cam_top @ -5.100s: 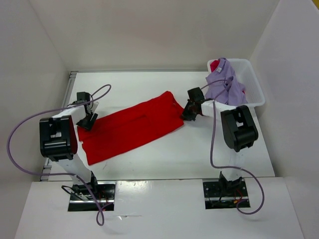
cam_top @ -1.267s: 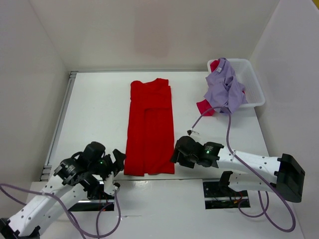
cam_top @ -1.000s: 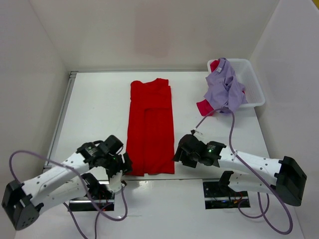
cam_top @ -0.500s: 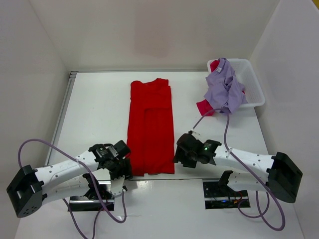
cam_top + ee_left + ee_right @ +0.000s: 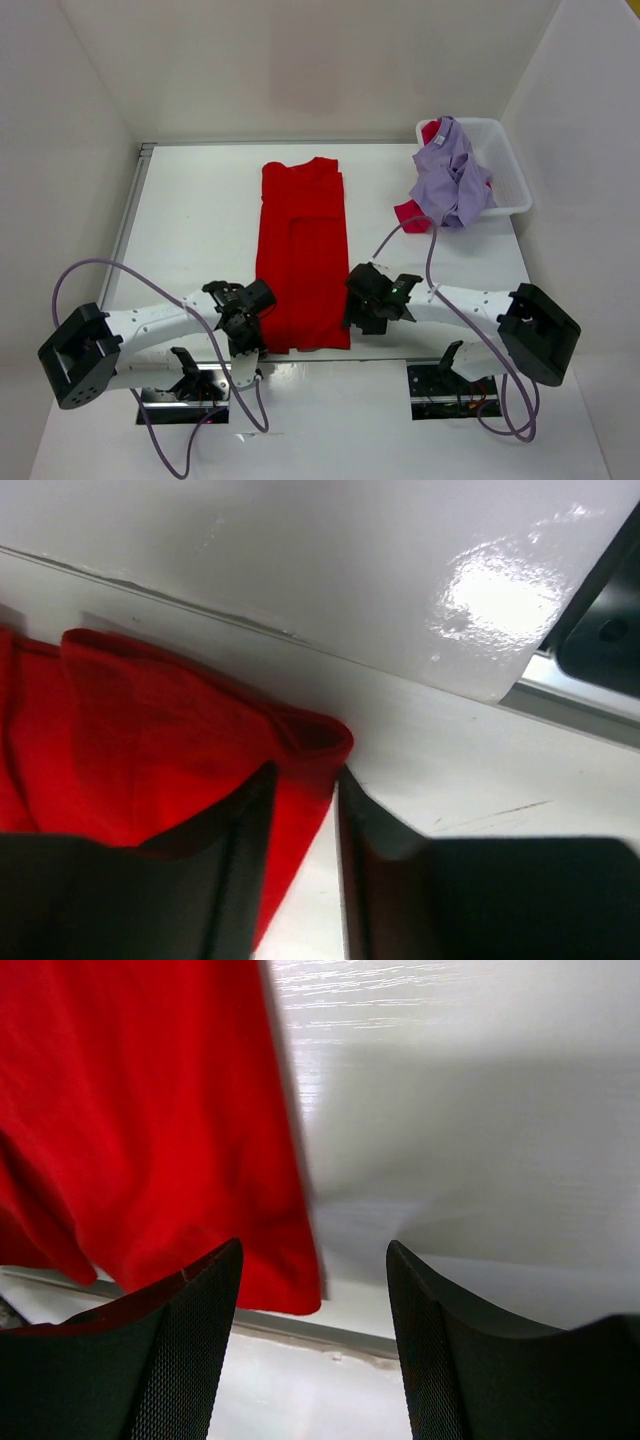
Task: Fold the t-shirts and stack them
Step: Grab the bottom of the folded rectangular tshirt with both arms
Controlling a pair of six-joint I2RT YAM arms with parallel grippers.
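Since a moment ago the left gripper [image 5: 256,318] has slid in from the left onto the near left corner of the bright red t-shirt [image 5: 300,250], and its jaws have drawn closer together; the right gripper [image 5: 353,310] has shifted only slightly and sits at the shirt's near right corner. In the left wrist view the left gripper [image 5: 303,775] straddles the rolled corner of the red cloth [image 5: 150,740] with a narrow gap. The fabric touches one finger, but a sliver of white table shows between it and the other, so the corner is not pinched. In the right wrist view the right gripper [image 5: 313,1250] stands wide apart and holds nothing, with the shirt's right edge and near hem [image 5: 150,1090] lying between and beyond its fingers. The red t-shirt has not moved. It lies flat on the white table [image 5: 200,220] as a long narrow strip, sides folded in, running from the near edge away to its collar at the far end. Well apart, at the far right, the white plastic bin [image 5: 505,170] holds the pale lavender t-shirt [image 5: 450,180], heaped and spilling over its near left rim. The pinkish crimson t-shirt [image 5: 408,214] peeks out beneath it onto the table and also shows at the bin's far left corner.
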